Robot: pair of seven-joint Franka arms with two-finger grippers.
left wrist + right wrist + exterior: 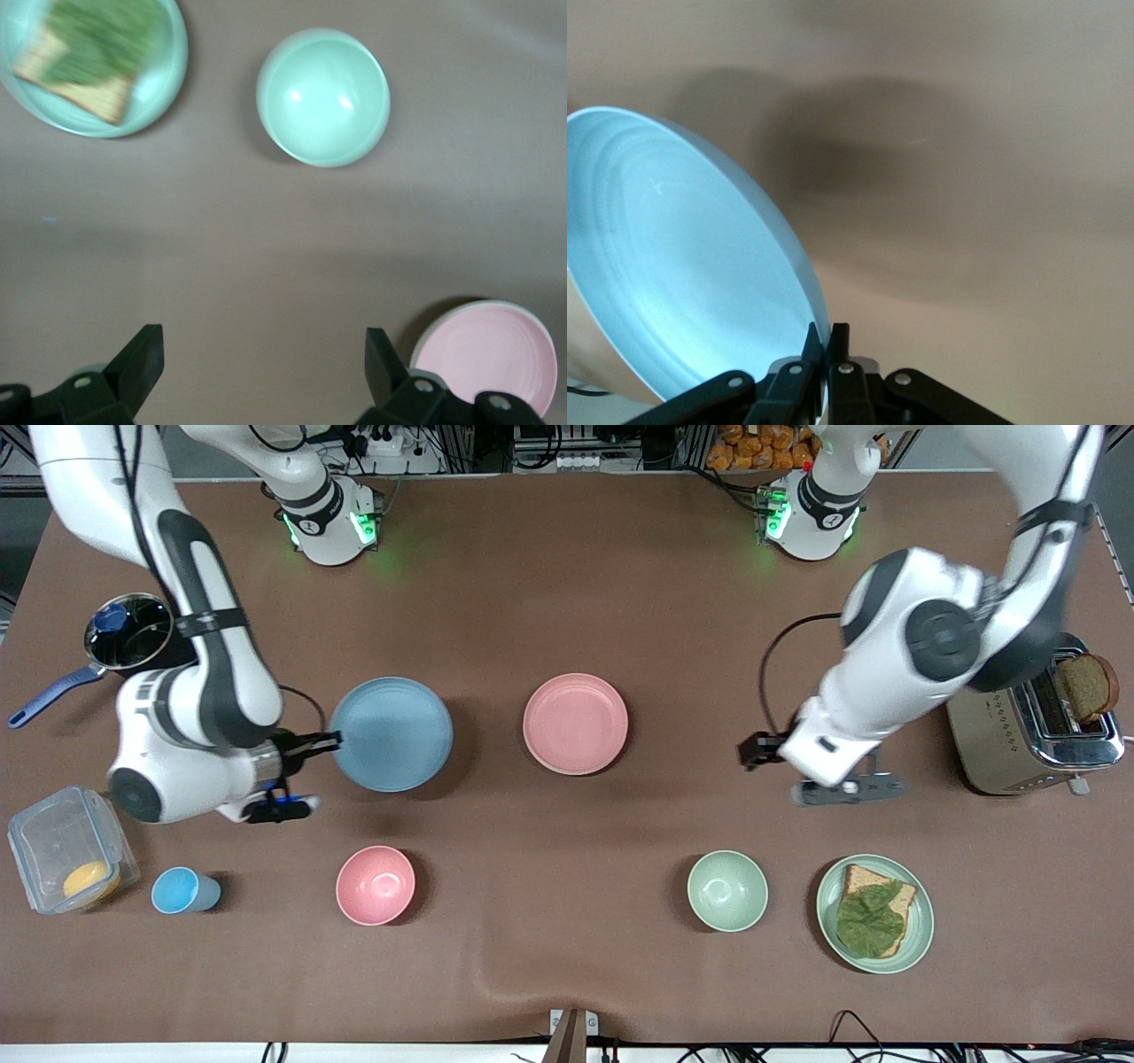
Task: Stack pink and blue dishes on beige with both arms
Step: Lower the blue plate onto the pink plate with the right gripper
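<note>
My right gripper (335,740) (827,341) is shut on the rim of the light blue plate (392,733) (682,266). It holds the plate tilted a little above the table, with a shadow under it. The pink plate (575,724) (487,354) lies flat at the table's middle, beside the blue one. A thin pale edge shows under the pink plate's rim in the left wrist view; otherwise the beige plate is hidden. My left gripper (849,789) (263,372) hangs open and empty over bare table between the pink plate and the toaster.
Near the front camera stand a plastic box (66,850), a blue cup (182,890), a pink bowl (376,885), a green bowl (727,890) (323,97) and a green plate with bread and lettuce (917,934) (164,80). A lidded pot (128,633) and a toaster (1032,731) stand at the table's ends.
</note>
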